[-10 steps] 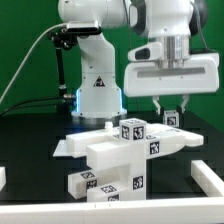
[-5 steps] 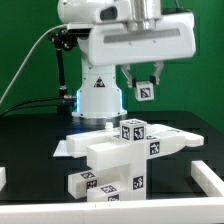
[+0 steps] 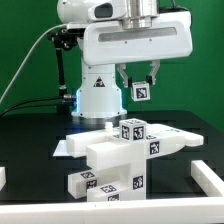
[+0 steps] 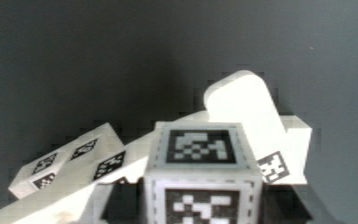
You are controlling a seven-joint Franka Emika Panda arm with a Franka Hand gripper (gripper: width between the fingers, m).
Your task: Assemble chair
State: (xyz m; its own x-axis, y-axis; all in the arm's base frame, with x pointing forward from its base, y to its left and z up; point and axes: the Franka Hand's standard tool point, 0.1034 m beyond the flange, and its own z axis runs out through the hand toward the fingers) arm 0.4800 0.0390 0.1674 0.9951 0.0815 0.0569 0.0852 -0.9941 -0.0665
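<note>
While the gripper (image 3: 141, 84) hangs high above the table, its two fingers are partly closed on a small white block (image 3: 142, 92) with a marker tag on its face, so the block rides clear of everything under it. Holding it up like that looks like a carrying pose: the piece can travel sideways without catching on anything. Straight below and a little toward the camera sits the half-built chair (image 3: 125, 150), a flat white slab with a tagged cube on top and more tagged blocks stacked under its front edge. From the wrist view the held block (image 4: 201, 178) fills the near part of the picture, with the chair's slab (image 4: 243, 100) and a tagged block (image 4: 73, 160) far beneath it. Open air lies all round the fingers; the nearest hard edges are those of the cube on the slab, well apart from the block. Any descent would, I judge, need to line up squarely before coming down.
</note>
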